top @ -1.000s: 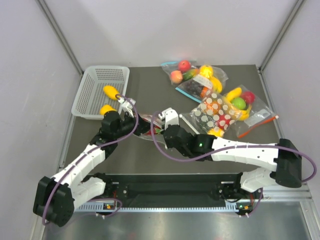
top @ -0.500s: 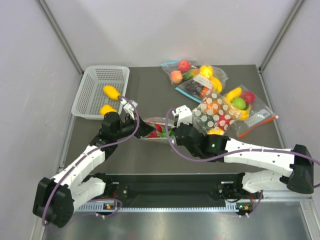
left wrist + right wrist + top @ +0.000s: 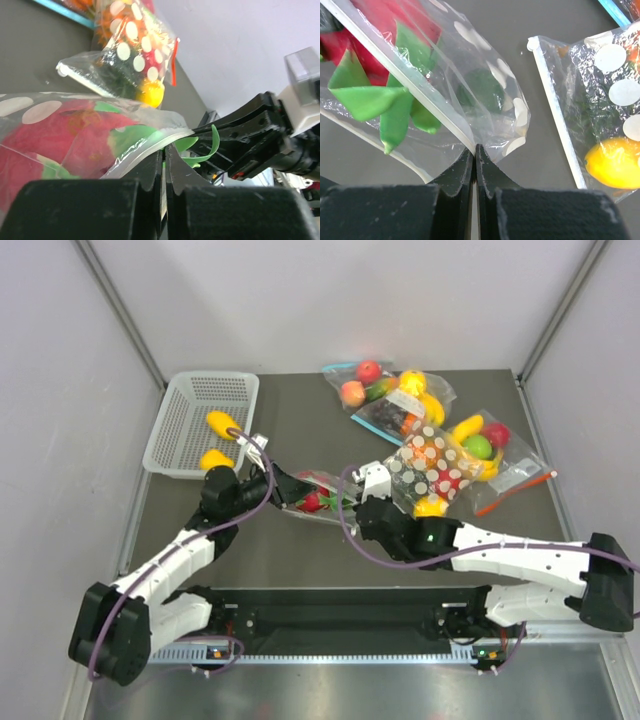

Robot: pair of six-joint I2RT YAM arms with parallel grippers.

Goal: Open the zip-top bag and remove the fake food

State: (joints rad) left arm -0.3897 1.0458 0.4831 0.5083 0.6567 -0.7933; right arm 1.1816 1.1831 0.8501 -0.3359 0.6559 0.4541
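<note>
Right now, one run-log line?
left gripper: shut on dotted bag rim | right gripper: shut on dotted bag rim | mouth: parted | red fruit: inside

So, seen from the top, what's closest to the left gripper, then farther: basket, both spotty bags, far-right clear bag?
1. The zip-top bag, pinched in the left gripper.
2. The basket, to its left.
3. The other dotted bag, right.
4. The clear bag, far right.
</note>
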